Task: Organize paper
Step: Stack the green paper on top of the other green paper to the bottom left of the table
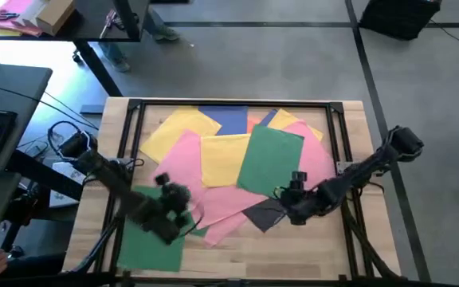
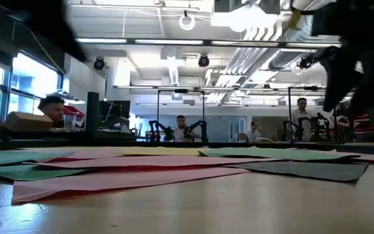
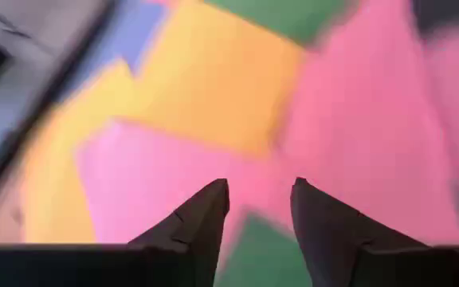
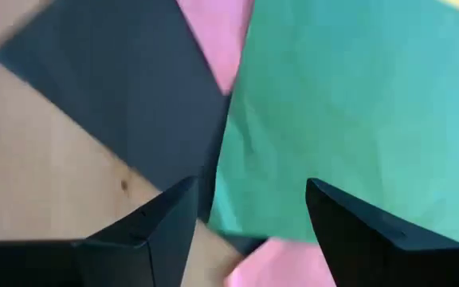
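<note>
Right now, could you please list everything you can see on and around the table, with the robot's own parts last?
Green paper: three sheets, one mid-table on top, one at the near left edge, one mostly under the pink.
Pink paper: several overlapping sheets, centre.
Yellow paper: several sheets, centre and far side.
Blue paper: two sheets showing, far side.
Dark grey paper: one sheet, near right.
Wooden table: one, light.
People: several, in the room behind.
Left gripper: above the pink paper, jaws open.
Right gripper: over the grey and green edges, jaws open.

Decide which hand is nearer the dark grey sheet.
Right. The right hand hovers open at the dark grey sheet's edge; the left hand, also open, is farther off over the pink paper.
</note>
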Controlling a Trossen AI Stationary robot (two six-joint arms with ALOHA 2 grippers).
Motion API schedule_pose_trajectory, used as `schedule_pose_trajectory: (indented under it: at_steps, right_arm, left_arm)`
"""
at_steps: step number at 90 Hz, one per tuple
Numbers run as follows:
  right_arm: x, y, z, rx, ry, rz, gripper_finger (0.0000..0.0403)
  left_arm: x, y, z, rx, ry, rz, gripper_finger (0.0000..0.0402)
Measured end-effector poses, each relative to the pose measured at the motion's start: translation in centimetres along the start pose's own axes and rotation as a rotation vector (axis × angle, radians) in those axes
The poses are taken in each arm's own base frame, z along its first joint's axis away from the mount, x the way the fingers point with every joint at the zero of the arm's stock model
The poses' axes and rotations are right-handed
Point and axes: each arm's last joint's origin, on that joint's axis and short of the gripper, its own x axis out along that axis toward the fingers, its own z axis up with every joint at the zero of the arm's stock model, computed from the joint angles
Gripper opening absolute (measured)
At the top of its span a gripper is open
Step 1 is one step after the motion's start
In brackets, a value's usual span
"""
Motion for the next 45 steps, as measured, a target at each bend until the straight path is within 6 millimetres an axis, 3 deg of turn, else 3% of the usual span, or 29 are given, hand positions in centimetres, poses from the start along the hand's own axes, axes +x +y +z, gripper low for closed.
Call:
schedule_pose_trajectory:
  at_steps: [23,33,45]
  right_arm:
    - [1.7,0.4,-3.1,-0.074,0.063,-0.018,0.022]
    - [1.9,0.3,-3.2,-0.17,0.052,-0.048,0.022]
    - [2.8,0.6,-3.3,-0.356,0.084,-0.076,0.022]
  left_arm:
    - [10.7,0.4,6.1,-0.083,-0.181,-0.094,0.0111]
    - [14.8,0.5,6.9,-0.136,-0.221,-0.135,0.0105]
    - [19.6,-0.4,5.9,-0.182,-0.22,-0.216,0.0097]
